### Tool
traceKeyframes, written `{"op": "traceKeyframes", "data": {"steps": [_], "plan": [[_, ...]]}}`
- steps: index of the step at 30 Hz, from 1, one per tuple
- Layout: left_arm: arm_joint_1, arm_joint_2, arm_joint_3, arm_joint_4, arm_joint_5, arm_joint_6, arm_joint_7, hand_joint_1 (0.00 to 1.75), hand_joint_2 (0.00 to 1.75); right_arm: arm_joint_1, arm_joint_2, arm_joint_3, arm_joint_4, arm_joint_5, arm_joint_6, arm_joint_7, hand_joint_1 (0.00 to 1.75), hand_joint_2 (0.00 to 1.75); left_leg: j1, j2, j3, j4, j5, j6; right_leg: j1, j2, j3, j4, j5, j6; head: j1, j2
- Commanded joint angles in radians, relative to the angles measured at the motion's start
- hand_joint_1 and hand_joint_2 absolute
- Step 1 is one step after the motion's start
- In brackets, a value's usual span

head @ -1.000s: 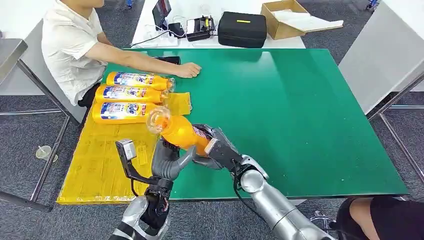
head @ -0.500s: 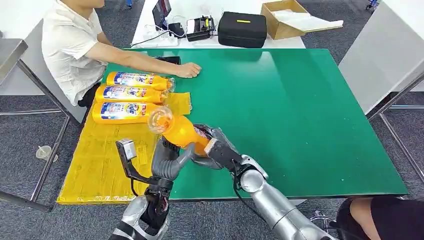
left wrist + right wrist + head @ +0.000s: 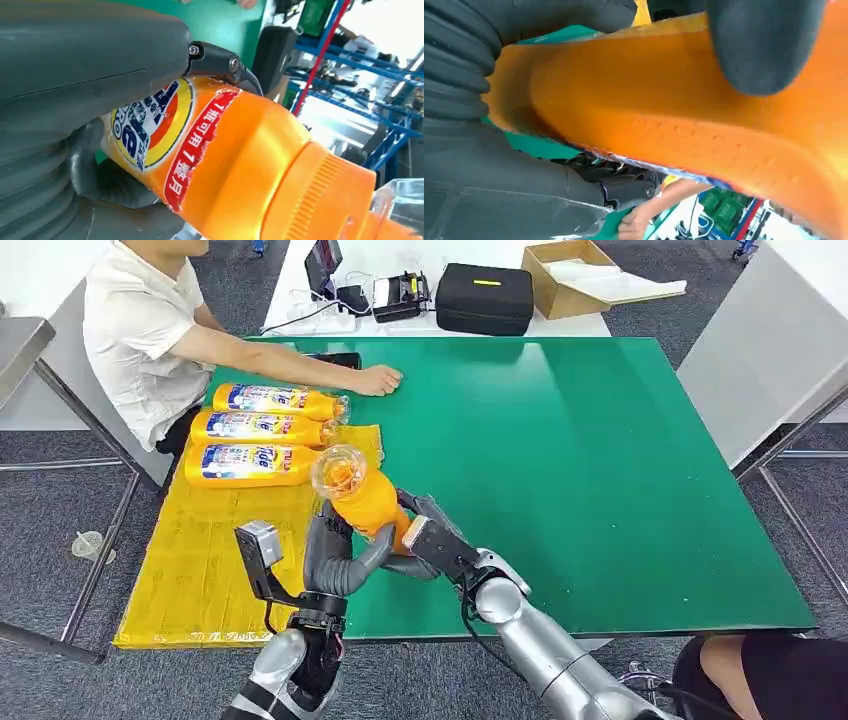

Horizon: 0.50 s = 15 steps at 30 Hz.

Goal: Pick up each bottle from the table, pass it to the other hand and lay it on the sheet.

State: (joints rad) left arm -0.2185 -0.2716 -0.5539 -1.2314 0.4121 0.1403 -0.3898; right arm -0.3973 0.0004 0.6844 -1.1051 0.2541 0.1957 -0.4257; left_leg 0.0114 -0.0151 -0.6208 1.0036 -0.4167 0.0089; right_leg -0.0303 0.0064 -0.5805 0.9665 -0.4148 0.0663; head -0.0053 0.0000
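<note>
Both of my hands hold one orange bottle point(image 3: 365, 502) above the green table's point(image 3: 600, 460) front edge. Its clear cap end tips up toward the yellow sheet point(image 3: 200, 560). My left hand point(image 3: 338, 558) wraps the bottle's body from below on the sheet side. My right hand point(image 3: 432, 537) grips its base from the other side. In the left wrist view the labelled bottle point(image 3: 235, 165) sits in the grey fingers point(image 3: 100, 165). In the right wrist view a dark finger point(image 3: 759, 45) presses on the bottle's orange wall point(image 3: 664, 120). Three more orange bottles point(image 3: 255, 430) lie side by side on the sheet's far end.
A person in a white shirt point(image 3: 135, 325) sits at the table's far left, one hand point(image 3: 378, 380) resting on the green top near the laid bottles. A black case point(image 3: 485, 298), devices and a cardboard box point(image 3: 570, 275) stand beyond the far edge.
The bottle has swung more upright and shifted a little to the right, its cap end rising. Both hands stayed on it and moved slightly with it.
</note>
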Motion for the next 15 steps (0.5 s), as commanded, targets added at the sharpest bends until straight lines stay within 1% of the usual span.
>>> {"op": "traceKeyframes", "data": {"steps": [1,7,8,11,12,13,14,15], "plan": [[-0.05,0.0,-0.013,0.048,-0.041,0.013,-0.017,1.75,1.75,-0.032,-0.013,0.105,-0.033,0.0,0.019,0.005,1.75,1.75,0.001,0.002,0.003,0.001,-0.002,0.0,0.001,0.0,0.003,0.0,-0.001,-0.004,0.0,0.0],[-0.051,0.001,-0.018,0.044,-0.058,0.012,-0.024,1.75,1.75,-0.031,-0.012,0.109,-0.038,-0.007,0.024,0.005,1.75,1.75,0.0,0.001,0.001,0.0,0.0,0.0,0.001,0.0,0.001,0.0,0.0,-0.002,0.0,0.0],[-0.051,0.001,-0.018,0.044,-0.058,0.012,-0.024,1.75,1.75,-0.031,-0.012,0.109,-0.038,-0.007,0.024,0.005,1.75,1.75,0.0,0.002,0.003,0.001,-0.001,0.0,0.001,0.0,0.003,0.0,-0.001,-0.003,0.0,0.0],[-0.048,0.002,-0.017,0.034,-0.084,0.028,-0.038,1.75,1.75,-0.028,-0.014,0.111,-0.043,-0.008,0.021,0.006,1.75,1.75,0.0,0.001,0.002,0.001,-0.001,0.0,0.001,0.0,0.002,0.0,-0.001,-0.003,0.0,0.0],[-0.046,0.004,-0.01,0.029,-0.096,0.038,-0.039,1.75,1.75,-0.018,-0.012,0.102,-0.045,-0.015,0.013,0.007,1.68,1.75,0.001,0.002,0.004,0.001,-0.002,0.0,0.002,0.0,0.004,0.001,-0.002,-0.004,0.0,0.0],[-0.042,0.005,-0.003,0.023,-0.097,0.039,-0.039,1.75,1.75,-0.007,-0.006,0.086,-0.046,-0.027,0.004,0.01,0.14,1.75,0.0,0.001,0.002,0.001,-0.001,0.0,0.001,0.0,0.002,0.0,-0.001,-0.003,0.0,0.0],[-0.041,0.007,0.001,0.019,-0.099,0.041,-0.038,1.75,1.75,-0.001,-0.002,0.078,-0.044,-0.028,-0.004,0.016,0.0,1.75,0.0,0.001,0.001,0.0,-0.001,0.0,0.001,0.0,0.001,0.0,-0.001,-0.002,0.0,0.0],[-0.04,0.008,0.005,0.015,-0.1,0.041,-0.038,1.75,1.75,0.001,0.001,0.074,-0.041,-0.027,-0.014,0.018,0.0,1.75,0.001,0.001,0.003,0.001,-0.001,0.0,0.001,-0.001,0.003,0.0,-0.001,-0.003,0.0,0.0]]}}
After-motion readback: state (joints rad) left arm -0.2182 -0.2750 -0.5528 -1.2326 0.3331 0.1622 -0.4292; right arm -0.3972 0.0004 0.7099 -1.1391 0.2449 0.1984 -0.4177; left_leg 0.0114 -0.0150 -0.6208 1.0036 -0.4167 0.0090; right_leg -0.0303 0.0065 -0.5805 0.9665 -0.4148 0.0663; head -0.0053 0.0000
